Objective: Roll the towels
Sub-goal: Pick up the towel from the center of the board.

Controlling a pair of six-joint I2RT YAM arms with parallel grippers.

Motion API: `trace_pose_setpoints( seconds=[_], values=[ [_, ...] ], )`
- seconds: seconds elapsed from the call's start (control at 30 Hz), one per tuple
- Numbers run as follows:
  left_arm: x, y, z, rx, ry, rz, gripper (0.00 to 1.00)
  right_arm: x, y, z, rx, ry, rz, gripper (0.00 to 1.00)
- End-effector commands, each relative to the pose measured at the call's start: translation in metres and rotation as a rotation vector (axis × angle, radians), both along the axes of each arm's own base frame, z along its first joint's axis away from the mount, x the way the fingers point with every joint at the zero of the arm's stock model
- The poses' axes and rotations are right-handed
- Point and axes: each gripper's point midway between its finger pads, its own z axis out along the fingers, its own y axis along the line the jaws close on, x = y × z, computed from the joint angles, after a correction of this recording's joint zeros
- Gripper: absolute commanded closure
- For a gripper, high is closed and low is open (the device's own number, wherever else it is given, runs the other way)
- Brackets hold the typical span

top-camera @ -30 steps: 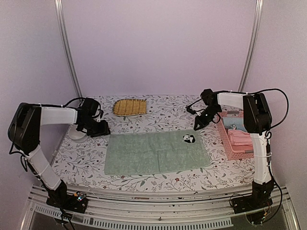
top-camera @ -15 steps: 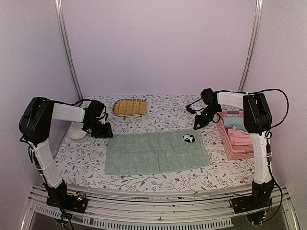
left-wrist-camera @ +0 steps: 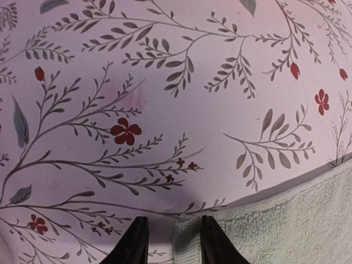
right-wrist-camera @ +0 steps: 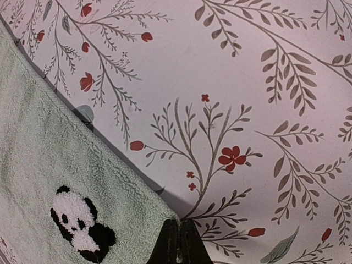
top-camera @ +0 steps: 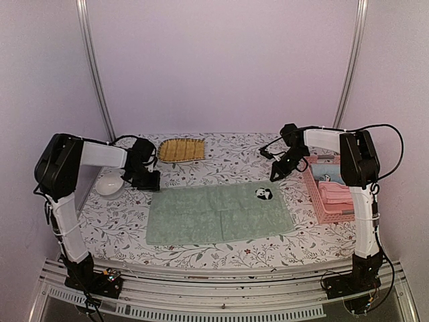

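Note:
A pale green towel [top-camera: 218, 215] with a panda patch [top-camera: 263, 194] lies spread flat mid-table. My left gripper [top-camera: 150, 181] sits low at its far left corner. In the left wrist view the gripper [left-wrist-camera: 171, 245] is open, and its jaws straddle the green towel's [left-wrist-camera: 308, 220] corner hem. My right gripper [top-camera: 276, 177] is at the far right corner. In the right wrist view the gripper [right-wrist-camera: 179, 242] is shut, pinching the tip of the green towel [right-wrist-camera: 49, 165] beside the panda patch [right-wrist-camera: 80, 225]. A pink towel [top-camera: 333, 194] and a light blue towel [top-camera: 328, 176] lie in the basket.
A pink basket [top-camera: 330, 217] stands at the table's right edge, close to the right arm. A yellow-brown woven mat [top-camera: 181, 149] lies at the back. A white bowl [top-camera: 109, 184] sits at the left, just in front of the left forearm. The tablecloth is floral.
My left gripper has moved right to the towel's far left corner, and its jaws have narrowed. The right gripper has stayed put.

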Motion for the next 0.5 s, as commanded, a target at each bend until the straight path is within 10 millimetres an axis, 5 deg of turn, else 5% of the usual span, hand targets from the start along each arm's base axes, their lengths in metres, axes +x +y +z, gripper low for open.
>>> trace_pose_setpoints(
  seconds=[0.0,0.23,0.47],
  values=[
    [-0.024,0.01,-0.032,0.114,0.12,-0.022,0.67,0.002,0.001,-0.003,0.011,0.008,0.007,0.96],
    [-0.027,0.009,-0.039,0.172,0.155,-0.051,0.68,0.003,0.0,-0.001,0.011,0.003,0.009,0.96],
    [-0.026,0.006,-0.045,0.179,0.16,-0.057,0.86,0.002,-0.001,-0.005,0.007,0.009,0.006,0.96]
  ],
)
